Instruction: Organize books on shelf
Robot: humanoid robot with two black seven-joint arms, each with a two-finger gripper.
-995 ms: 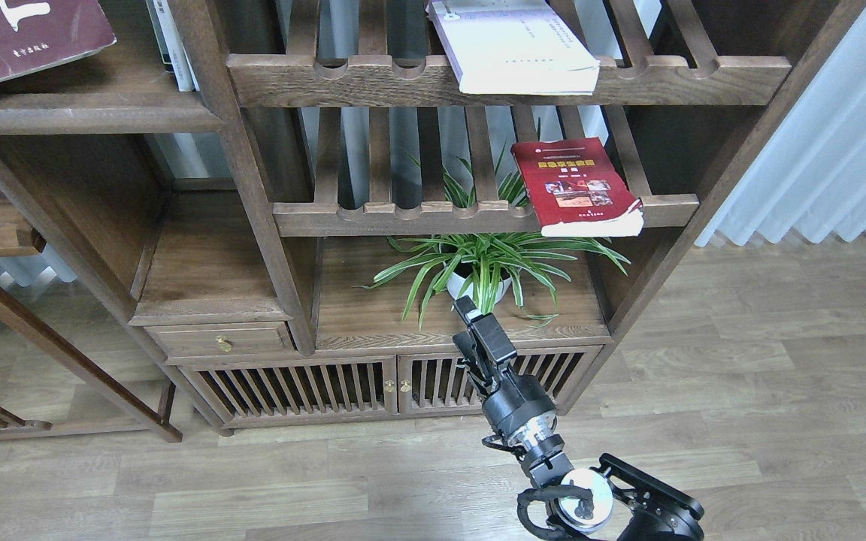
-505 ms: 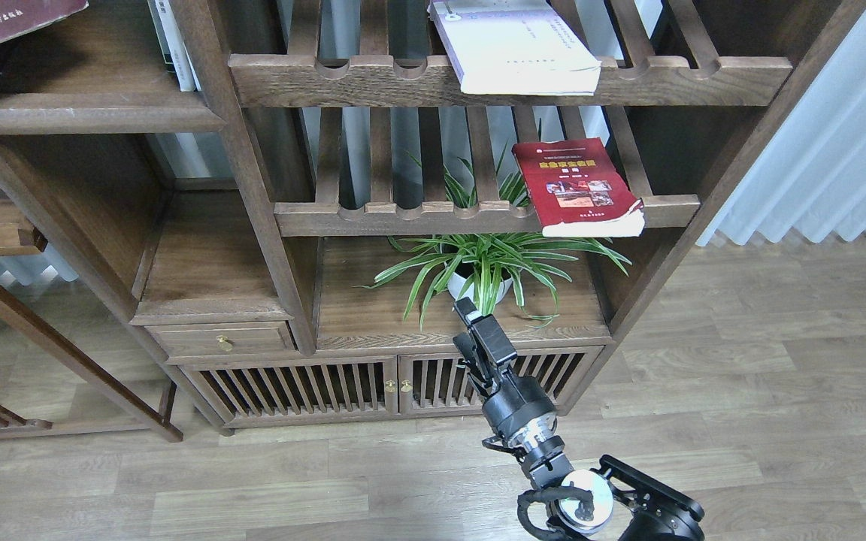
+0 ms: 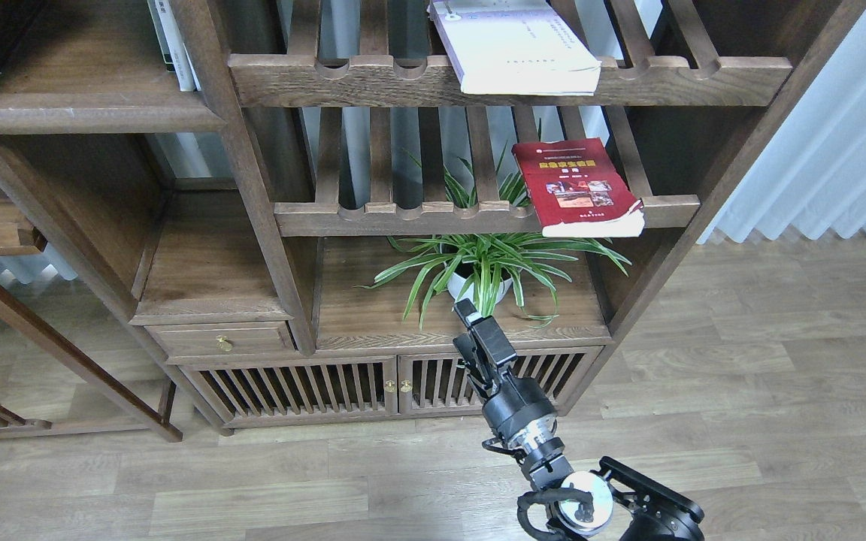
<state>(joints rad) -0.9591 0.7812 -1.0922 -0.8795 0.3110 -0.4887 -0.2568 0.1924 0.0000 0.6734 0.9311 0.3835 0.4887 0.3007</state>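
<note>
Floor: grey-brown wood planks.
Bookcase: tall, dark brown.
Doors: slatted.
Curtain: white, at right.

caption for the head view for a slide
Right gripper hangs low before the bookcase; red book and white book lie on slatted racks.

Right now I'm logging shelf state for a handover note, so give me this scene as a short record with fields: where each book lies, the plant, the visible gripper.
red paperback book: flat on lower slatted rack, right end, overhanging front rail
white paperback book: flat on upper slatted rack, overhanging front rail
solid dark-brown wooden shelf: upper left; upright white books at its right end
green potted plant: under lower rack
right gripper: below plant, holding nothing; open or shut unclear
left gripper: not in view
</note>
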